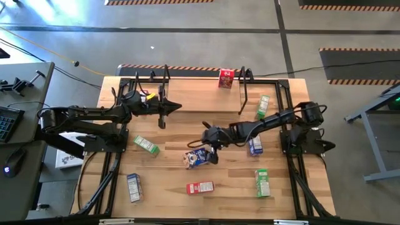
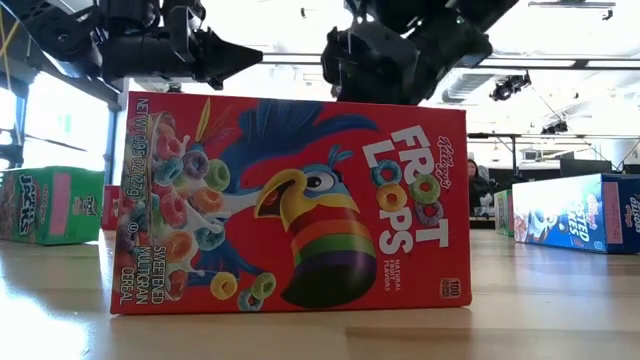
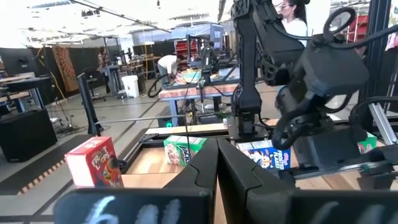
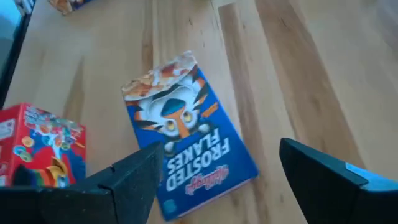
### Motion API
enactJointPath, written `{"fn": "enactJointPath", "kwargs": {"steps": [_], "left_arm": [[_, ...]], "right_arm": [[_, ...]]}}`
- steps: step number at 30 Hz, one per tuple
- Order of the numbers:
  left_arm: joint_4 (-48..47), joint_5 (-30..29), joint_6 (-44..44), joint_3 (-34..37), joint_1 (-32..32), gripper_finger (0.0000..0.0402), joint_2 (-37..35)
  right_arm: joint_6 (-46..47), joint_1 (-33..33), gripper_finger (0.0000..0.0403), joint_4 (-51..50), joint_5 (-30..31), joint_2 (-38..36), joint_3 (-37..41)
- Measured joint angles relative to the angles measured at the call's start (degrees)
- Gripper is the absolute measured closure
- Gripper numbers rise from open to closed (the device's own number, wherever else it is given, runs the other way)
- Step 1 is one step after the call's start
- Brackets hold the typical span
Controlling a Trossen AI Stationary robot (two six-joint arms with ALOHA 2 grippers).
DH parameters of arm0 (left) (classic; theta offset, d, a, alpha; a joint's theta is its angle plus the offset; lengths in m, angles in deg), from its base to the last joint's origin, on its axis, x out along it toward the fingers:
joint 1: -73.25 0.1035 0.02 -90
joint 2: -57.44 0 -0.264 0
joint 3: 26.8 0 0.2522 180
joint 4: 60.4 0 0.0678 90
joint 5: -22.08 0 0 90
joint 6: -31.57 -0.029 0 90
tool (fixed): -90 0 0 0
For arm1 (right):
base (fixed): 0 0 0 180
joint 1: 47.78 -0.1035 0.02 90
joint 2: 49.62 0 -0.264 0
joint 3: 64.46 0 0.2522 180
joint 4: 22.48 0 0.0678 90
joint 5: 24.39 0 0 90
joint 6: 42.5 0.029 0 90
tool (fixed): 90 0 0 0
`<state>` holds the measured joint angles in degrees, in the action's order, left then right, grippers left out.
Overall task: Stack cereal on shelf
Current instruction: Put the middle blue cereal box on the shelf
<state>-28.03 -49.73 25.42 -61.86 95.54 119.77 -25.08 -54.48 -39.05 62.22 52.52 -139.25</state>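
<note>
Wooden tabletop [image 1: 169, 187] fills our overhead view, cereal boxes scattered across it. We see the right end effector [image 1: 209, 152] spread wide above a blue Frosted Flakes box [image 4: 189, 155] lying flat near centre (nothing gripped). At twelve o'clock, a red box [image 1: 225, 78] stands on the shelf [image 1: 200, 94]. Over the shelf's nine o'clock end, the left end effector [image 1: 164, 109] is pinched closed, empty.

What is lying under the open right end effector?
A blue Frosted Flakes box lies flat on the wooden tabletop, between the right end effector fingers. Its underside is hidden.
</note>
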Motion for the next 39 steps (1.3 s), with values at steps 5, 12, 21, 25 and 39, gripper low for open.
{"fn": "enactJointPath", "kwargs": {"steps": [5, 12, 21, 25, 39], "left_arm": [[-1.16, 0.00, 0.20, -0.02, 0.00, 0.0401, 0.00], [-2.08, 0.00, 1.46, -0.02, -0.38, 0.0401, 0.00], [-2.92, 0.00, 1.44, -0.02, -2.27, 0.0401, 0.00], [-3.66, -0.29, 1.44, -0.02, -2.54, 0.0401, 0.00], [-6.58, -0.88, 1.46, -0.02, -2.64, 0.0401, 0.00]], "right_arm": [[-4.40, -1.73, 0.0091, -1.29, 0.10, 0.27, -0.02], [4.05, -5.97, 0.0102, -12.19, -0.34, 0.27, 0.00], [8.27, -4.70, 0.0248, -10.43, -4.71, 0.29, 0.00], [3.02, -4.82, 0.0320, -9.90, -4.21, 0.29, 0.00], [0.15, -4.56, 0.0352, -3.25, 0.88, 6.19, 0.02]]}}
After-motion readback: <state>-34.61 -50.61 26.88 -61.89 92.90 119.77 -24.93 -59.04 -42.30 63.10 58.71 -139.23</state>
